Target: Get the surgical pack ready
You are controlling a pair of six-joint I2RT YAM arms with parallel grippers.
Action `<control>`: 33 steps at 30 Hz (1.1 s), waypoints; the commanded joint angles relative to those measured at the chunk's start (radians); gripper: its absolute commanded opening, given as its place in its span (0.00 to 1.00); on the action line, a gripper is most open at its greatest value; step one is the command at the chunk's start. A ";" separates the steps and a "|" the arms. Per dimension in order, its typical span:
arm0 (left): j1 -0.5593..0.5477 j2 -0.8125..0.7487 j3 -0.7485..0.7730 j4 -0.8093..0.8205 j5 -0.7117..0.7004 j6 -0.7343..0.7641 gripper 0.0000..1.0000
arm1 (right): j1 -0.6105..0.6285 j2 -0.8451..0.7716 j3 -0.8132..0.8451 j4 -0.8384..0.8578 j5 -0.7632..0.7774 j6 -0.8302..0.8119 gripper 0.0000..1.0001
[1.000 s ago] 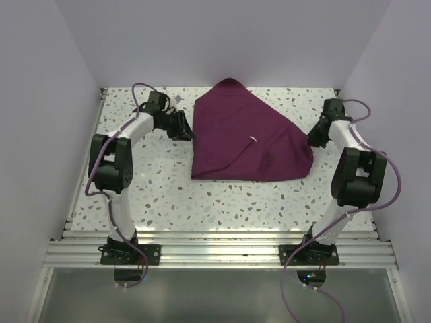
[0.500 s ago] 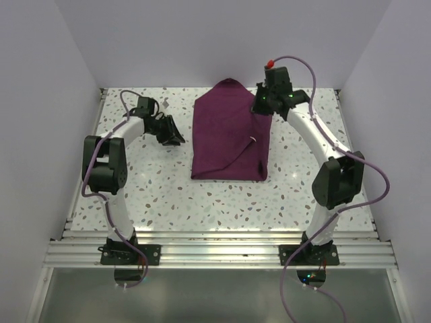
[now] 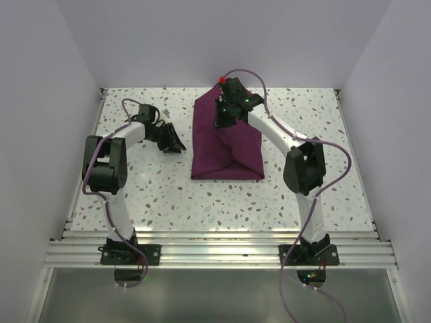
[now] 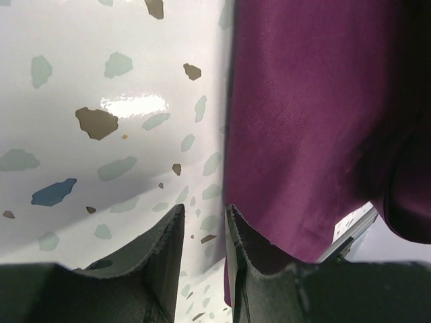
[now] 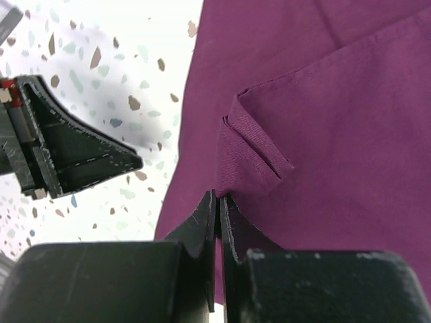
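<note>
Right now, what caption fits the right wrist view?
Right claw shut on a folded corner of the plum-purple cloth lying on the speckled table.

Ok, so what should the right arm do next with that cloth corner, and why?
Probably lower and release it. The right gripper pinches the folded corner of the purple cloth, already over the bundle's left side, near the left gripper, which holds nothing.
</note>
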 commanded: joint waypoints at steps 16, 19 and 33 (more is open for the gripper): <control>-0.011 0.022 0.003 0.073 0.055 -0.018 0.34 | 0.076 0.080 0.085 0.022 -0.074 0.009 0.00; -0.011 0.025 0.023 0.060 0.053 -0.011 0.36 | 0.077 0.103 0.094 0.011 -0.072 0.022 0.00; 0.013 -0.012 0.191 -0.044 0.029 0.031 0.47 | 0.082 0.074 0.071 -0.072 -0.192 -0.037 0.35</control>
